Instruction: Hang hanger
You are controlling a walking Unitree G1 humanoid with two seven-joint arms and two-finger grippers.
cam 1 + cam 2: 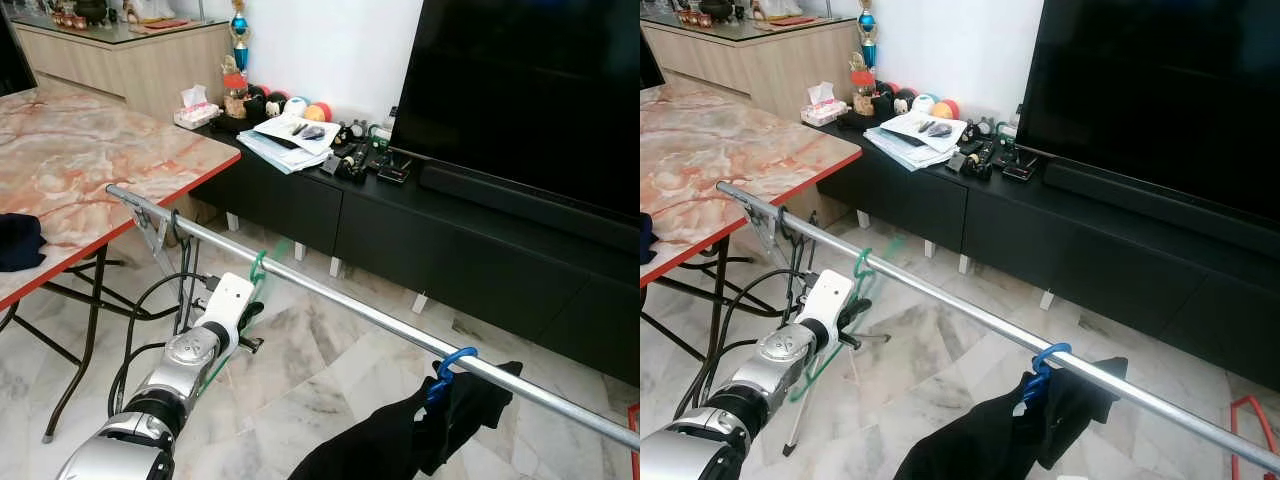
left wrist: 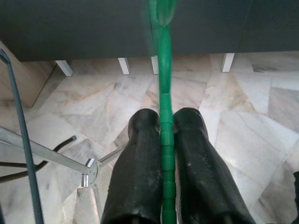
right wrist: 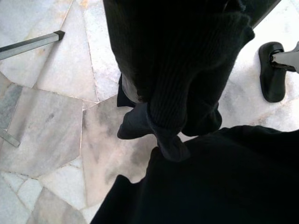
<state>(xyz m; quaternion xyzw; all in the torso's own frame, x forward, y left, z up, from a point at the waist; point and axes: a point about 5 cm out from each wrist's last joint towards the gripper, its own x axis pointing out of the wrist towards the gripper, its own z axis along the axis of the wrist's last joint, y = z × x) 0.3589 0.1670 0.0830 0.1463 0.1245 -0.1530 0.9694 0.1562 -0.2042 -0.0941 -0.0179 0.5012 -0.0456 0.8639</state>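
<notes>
Marble floor (image 1: 330,360) underfoot, big dark TV (image 1: 530,90) on a low black cabinet (image 1: 400,230) w/ clutter on top, well ahead of the fingers. Marble-top bench (image 1: 90,170) off to the robot's left, dark cloth at its edge.

Long metal rail (image 1: 340,300) crossing diagonally, just above and ahead of the left gripper (image 2: 163,135); prob. the target for hanging. Blue hanger (image 1: 450,368) already hooked on rail far to the right of the fingers, black garment (image 1: 400,435) drooping from it.

Left arm raised toward rail so the hook can reach: looks like mid-hang, hook at or just over the rail, hard to tell if seated. Left fingers (image 2: 140,177) clamped on the green hanger (image 2: 164,93), one each side of its thin bar, bar running straight out between the tips toward the cabinet. Grip low on the bar prob. to leave the hook end free.

Green hanger: slim plastic, bright green, ribbed/segmented where pinched, hook end (image 1: 258,266) above the fingers at the rail. No garment on it.

Right gripper: can't tell fingers' state; its wrist cam looks onto black knit fabric (image 3: 187,70) and floor.
</notes>
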